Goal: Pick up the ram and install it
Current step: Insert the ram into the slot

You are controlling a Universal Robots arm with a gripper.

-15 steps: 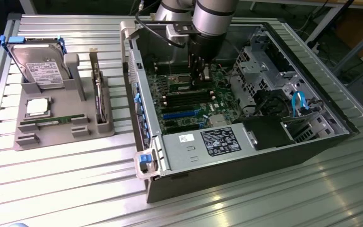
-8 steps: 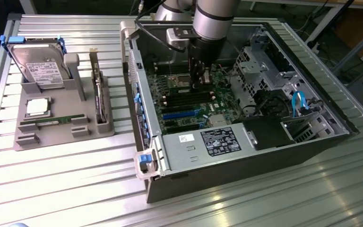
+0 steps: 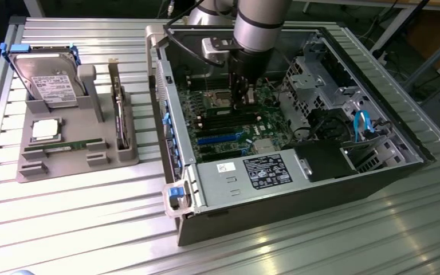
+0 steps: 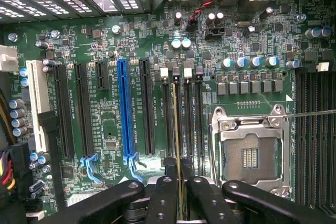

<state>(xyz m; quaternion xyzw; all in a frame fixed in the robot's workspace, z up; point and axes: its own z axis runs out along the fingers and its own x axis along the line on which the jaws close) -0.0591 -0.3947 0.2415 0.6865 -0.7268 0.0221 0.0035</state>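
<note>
The tool pinches the ram edge-on inside the computer case. It lines up with a memory slot near the processor socket.

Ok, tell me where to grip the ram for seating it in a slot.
Pinch its two flat faces at mid-length, from straight above: the ram stands on edge over the memory slots, thin upper edge toward the gripper, which holds it that way.

Slatted metal table — bears grey parts tray, open computer case.
</note>
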